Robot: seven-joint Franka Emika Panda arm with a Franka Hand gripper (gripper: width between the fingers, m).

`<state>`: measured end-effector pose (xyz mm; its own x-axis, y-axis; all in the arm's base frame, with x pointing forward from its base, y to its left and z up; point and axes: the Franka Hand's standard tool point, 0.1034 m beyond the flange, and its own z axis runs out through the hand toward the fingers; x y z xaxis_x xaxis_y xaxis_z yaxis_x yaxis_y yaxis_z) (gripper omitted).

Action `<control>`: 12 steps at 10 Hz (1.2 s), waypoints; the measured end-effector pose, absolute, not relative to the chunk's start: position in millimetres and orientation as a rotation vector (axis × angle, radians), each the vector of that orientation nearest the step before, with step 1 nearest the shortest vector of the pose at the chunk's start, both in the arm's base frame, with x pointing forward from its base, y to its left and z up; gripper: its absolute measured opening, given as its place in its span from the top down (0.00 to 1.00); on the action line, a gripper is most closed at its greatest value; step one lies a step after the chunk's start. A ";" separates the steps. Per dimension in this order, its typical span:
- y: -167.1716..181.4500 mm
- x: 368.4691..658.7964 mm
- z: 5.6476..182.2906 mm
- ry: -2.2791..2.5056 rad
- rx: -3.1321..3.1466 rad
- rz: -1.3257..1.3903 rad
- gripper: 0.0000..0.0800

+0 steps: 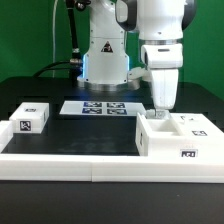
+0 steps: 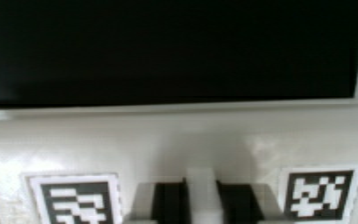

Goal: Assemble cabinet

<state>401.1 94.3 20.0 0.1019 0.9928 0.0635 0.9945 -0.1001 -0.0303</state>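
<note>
The cabinet (image 1: 178, 142) is a white box-shaped body with tags, standing at the exterior view's right, just behind the front rail. My gripper (image 1: 160, 111) hangs straight down over its left top edge, fingertips touching it. In the wrist view the cabinet's white surface (image 2: 176, 140) fills the lower half, with a tag (image 2: 69, 200) on one side and another tag (image 2: 318, 194) on the other. My gripper (image 2: 199, 205) has its two dark fingers (image 2: 165, 205) close together on a thin white upright wall of the cabinet. A small tagged white block (image 1: 32, 117) lies apart at the left.
The marker board (image 1: 105, 107) lies flat on the black table in front of the robot base. A long low white border rail (image 1: 70, 165) runs along the front. Beyond the cabinet's edge, the wrist view shows the black tabletop (image 2: 176, 50).
</note>
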 end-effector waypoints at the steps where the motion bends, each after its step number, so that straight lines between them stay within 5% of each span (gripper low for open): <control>1: 91.5 403.2 32.4 -2.075 -2.292 -0.034 0.91; 4: 79.2 411.7 52.5 -2.085 -2.312 -0.003 0.91; 12: 63.4 448.3 62.2 -2.043 -2.356 -0.003 0.91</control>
